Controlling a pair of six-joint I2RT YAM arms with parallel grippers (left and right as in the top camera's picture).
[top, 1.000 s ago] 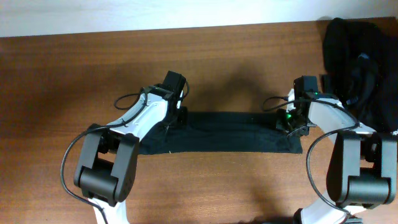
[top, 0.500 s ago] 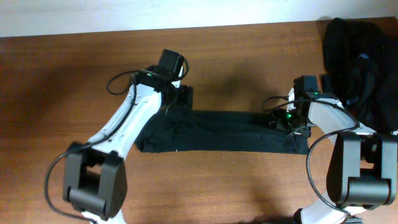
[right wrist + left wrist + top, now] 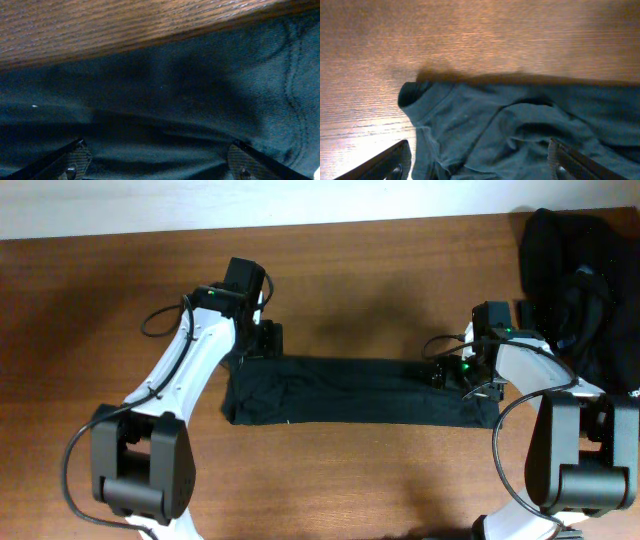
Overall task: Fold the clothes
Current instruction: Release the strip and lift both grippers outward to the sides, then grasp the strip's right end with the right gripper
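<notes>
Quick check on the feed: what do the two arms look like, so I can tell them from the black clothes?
The left arm and right arm each have white links between bulky black joint housings. Thin black cables loop alongside them. A green light glows near the right wrist. The fingers are flat and black.

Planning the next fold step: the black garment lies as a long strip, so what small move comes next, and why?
Probably move the left tool up and left, away from the black garment at its left end. The strip lies flat, both tools stand open, the right tool sits at the other end; halving it seems next.
</notes>
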